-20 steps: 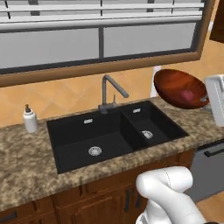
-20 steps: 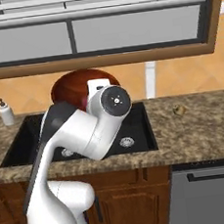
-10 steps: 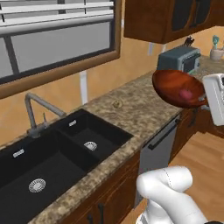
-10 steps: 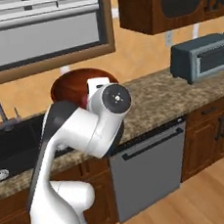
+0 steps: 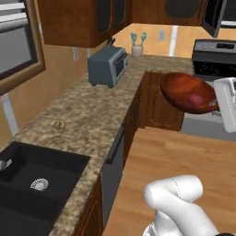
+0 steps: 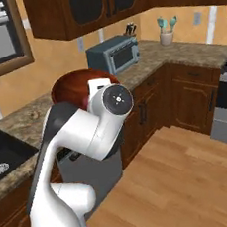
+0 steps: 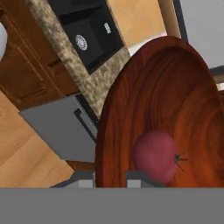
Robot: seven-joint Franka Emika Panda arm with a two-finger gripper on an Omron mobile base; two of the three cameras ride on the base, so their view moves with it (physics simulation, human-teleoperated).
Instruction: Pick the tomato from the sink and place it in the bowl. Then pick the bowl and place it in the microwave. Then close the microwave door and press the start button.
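My gripper is shut on the rim of the reddish-brown bowl and holds it up in the air, tilted. The pinkish-red tomato lies inside the bowl close to the gripped rim. In the left base view the bowl with the tomato hangs at the right, above the wooden floor, with the gripper at its right rim. My arm hides part of the bowl in the right base view. The black sink lies at the lower left. The dark microwave shows partly at the top right.
A blue-grey toaster stands on the granite counter, which bends around a corner with a utensil holder. The stove stands beyond the bowl. A grey dishwasher front sits below the counter. The wooden floor spreads to the right.
The whole picture has swung: the sink has slid to the left edge, and the toaster, corner and stove have come into view. The bowl stays in my gripper.
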